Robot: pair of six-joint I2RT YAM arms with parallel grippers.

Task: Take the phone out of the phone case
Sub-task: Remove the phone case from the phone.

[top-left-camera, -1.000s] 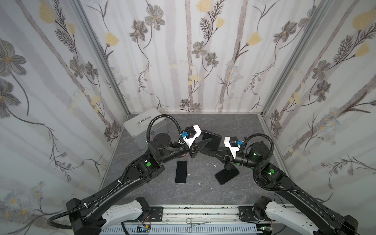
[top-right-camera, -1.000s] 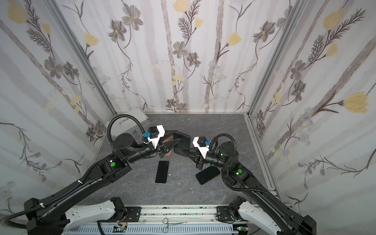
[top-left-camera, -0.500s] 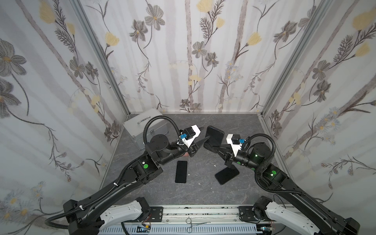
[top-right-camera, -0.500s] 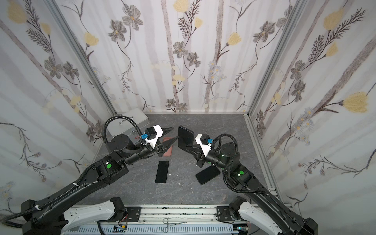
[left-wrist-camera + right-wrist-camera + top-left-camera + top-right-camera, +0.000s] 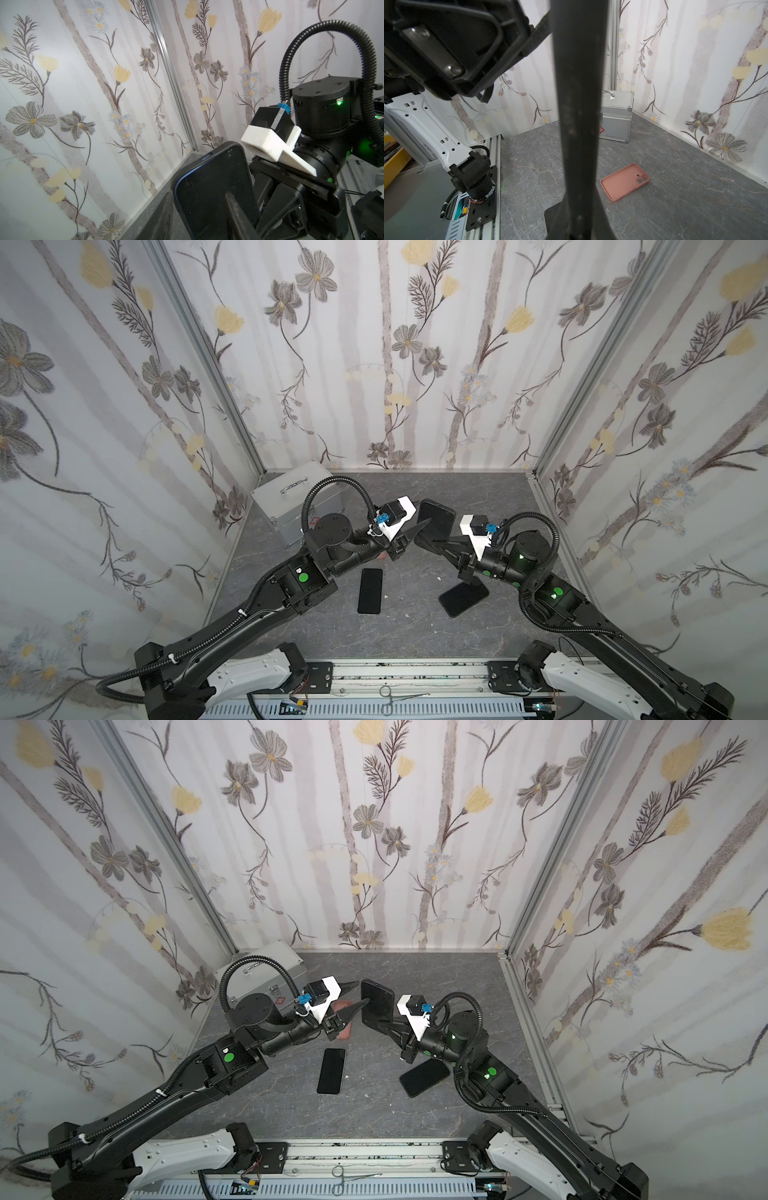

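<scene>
Right pincer [image 5: 430, 542] clamped phone [image 5: 434, 514] by bottom edge, upright. Left pincer [image 5: 363, 992] gaped, tip touching phone at 9 o'clock. Phone looked stiff, slick, fragile; case [image 5: 207, 156] likely flexible: peel corner.

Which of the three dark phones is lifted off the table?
The phone held upright in the right gripper, between the two arms. The other two phones lie flat on the table.
</scene>
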